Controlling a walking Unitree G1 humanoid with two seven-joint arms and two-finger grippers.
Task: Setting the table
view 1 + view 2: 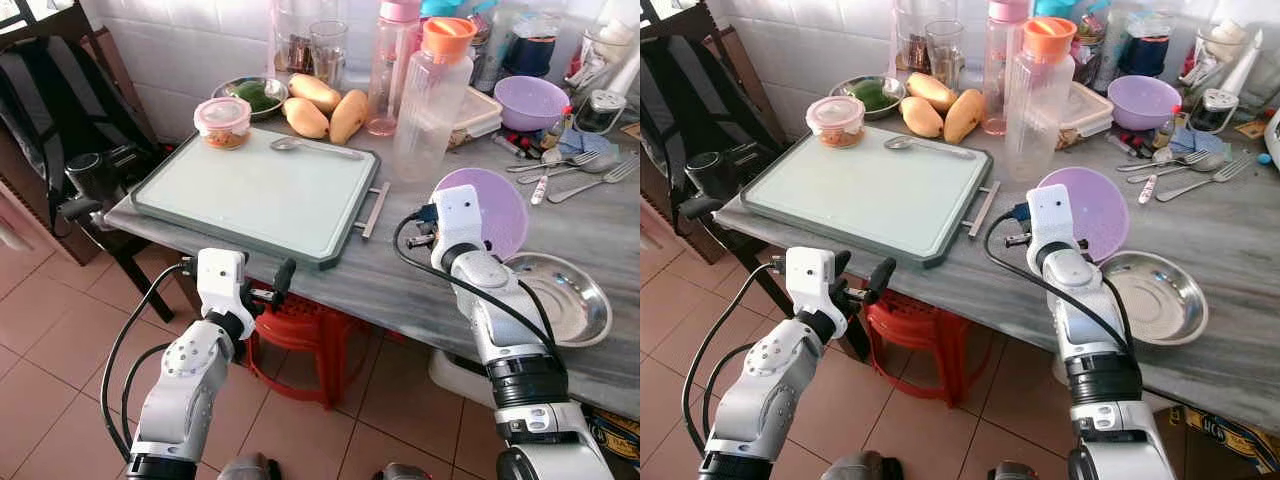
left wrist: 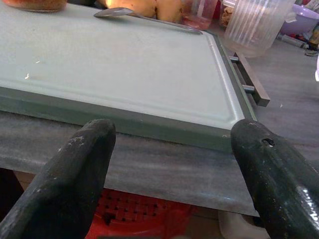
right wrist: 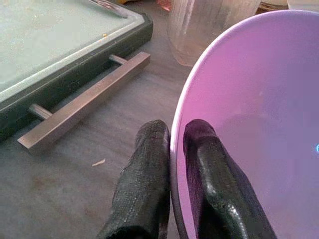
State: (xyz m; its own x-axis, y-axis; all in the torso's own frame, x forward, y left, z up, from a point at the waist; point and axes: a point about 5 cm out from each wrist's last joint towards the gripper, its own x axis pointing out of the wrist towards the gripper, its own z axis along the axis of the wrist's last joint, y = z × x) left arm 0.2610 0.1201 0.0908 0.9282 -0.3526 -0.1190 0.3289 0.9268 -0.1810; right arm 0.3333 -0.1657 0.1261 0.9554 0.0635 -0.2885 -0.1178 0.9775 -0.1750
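Note:
A light purple bowl (image 3: pixel 259 99) is tilted up on edge over the grey marble table (image 1: pixel 420 270), and my right gripper (image 3: pixel 175 132) is shut on its rim, one finger inside and one outside. It hangs just right of the pale green tray (image 1: pixel 240 195) and its metal handle (image 3: pixel 84 102), beside a steel plate (image 1: pixel 575 300). A spoon (image 1: pixel 315 147) lies at the tray's far edge. My left gripper (image 2: pixel 172 134) is open and holds nothing, in front of the table's front edge and facing the tray.
On the tray's far left corner is a lidded food tub (image 1: pixel 222 122); behind the tray are mangoes (image 1: pixel 320 105), a tall bottle with an orange cap (image 1: pixel 435 95) and a second purple bowl (image 1: pixel 530 100). Forks and spoons (image 1: pixel 575 170) lie at the right. A red stool (image 1: pixel 300 335) sits under the table.

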